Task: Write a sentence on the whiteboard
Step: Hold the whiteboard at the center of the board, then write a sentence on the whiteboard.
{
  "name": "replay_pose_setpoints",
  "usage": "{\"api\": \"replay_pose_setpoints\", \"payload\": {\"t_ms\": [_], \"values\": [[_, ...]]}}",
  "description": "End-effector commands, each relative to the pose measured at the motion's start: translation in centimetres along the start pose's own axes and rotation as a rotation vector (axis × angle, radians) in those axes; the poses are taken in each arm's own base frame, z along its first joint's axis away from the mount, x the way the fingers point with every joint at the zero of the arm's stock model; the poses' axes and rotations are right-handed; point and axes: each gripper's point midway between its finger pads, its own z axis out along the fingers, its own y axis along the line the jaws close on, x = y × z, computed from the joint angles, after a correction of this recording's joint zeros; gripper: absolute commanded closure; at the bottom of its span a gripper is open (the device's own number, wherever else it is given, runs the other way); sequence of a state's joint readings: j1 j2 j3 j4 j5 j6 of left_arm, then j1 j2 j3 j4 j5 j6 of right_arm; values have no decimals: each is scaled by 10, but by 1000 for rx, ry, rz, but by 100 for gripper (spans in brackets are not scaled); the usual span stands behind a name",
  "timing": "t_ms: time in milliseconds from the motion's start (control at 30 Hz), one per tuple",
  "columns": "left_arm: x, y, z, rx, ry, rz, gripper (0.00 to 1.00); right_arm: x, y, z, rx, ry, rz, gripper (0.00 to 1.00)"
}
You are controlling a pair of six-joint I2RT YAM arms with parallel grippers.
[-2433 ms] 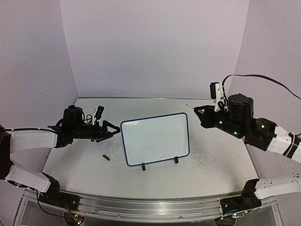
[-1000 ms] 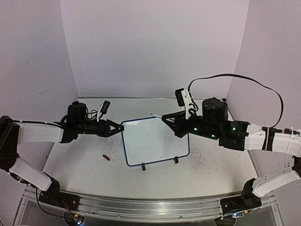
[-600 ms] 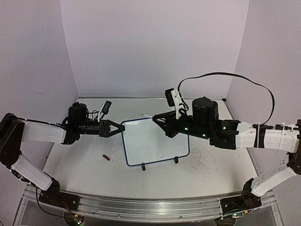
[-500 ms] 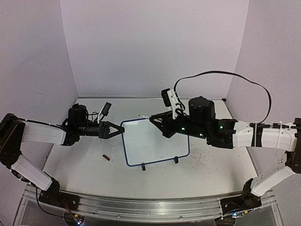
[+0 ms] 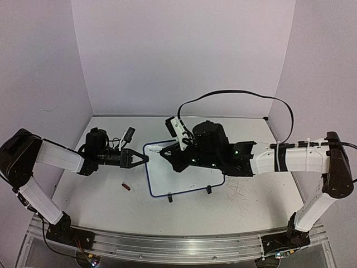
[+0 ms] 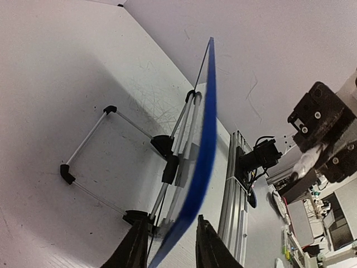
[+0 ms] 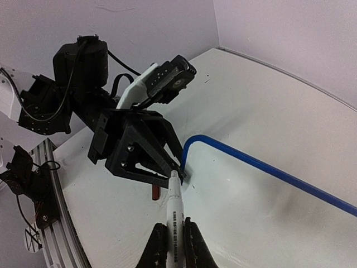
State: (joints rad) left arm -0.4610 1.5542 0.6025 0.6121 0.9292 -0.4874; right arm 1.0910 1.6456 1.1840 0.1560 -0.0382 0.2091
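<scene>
**Crowded corner: pen tip and steadying jaws meet at the board's 10 o'clock**

The small white rectangular whiteboard with the thin dark-blue rim (image 5: 187,180) stands propped at the middle of the scuffed white tabletop (image 5: 251,206), with its two black feet at its 6 o'clock edge. No writing shows on the part of it that is in view.

The left gripper (image 5: 142,158) straddles the rim near the board's 10 o'clock corner. In the left wrist view the blue edge (image 6: 203,151) runs between the two fingers (image 6: 134,251). Whether they press on it or only bracket it I cannot tell.

The right gripper (image 7: 174,226) is clamped on a slim white marker (image 7: 174,215). The marker's tip points at that same corner, just beside the left fingertips.

- **Collision:** the tip sits very near the left jaws, so a first stroke toward 9 o'clock could likely strike them or run off the rim.
- **Board shifting:** if the left hold is loose, pen pressure may tilt the board back on its wire stand or slide it toward 12 o'clock, breaking the letters.
- **Space:** a start this close to the rim leaves little margin.
- **Blocked sight:** the right arm covers much of the board from above, which may hide errors.
</scene>
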Motion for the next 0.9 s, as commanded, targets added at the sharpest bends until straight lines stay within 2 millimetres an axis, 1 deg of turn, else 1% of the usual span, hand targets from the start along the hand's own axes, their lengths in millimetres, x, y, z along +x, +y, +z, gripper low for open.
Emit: {"api": "replay_pose_setpoints", "payload": {"t_ms": [0,167,367,567,733,867], "values": [[-14,-8,5,56,-13,87,81,-13,-3,8,72,-30,9,100],[-14,-16,1,71,-18,141,88,-9,-2,11,80,-24,5,100],[-14,-16,0,68,-20,165,93,-7,-3,14,96,-22,0,100],[-14,-17,-1,63,-26,191,99,-9,-2,18,127,-35,3,100],[-10,-15,-4,43,-32,221,100,-12,0,21,126,-41,7,100],[-9,-14,-6,27,-41,241,100,-11,-1,19,136,-43,10,100]]}}
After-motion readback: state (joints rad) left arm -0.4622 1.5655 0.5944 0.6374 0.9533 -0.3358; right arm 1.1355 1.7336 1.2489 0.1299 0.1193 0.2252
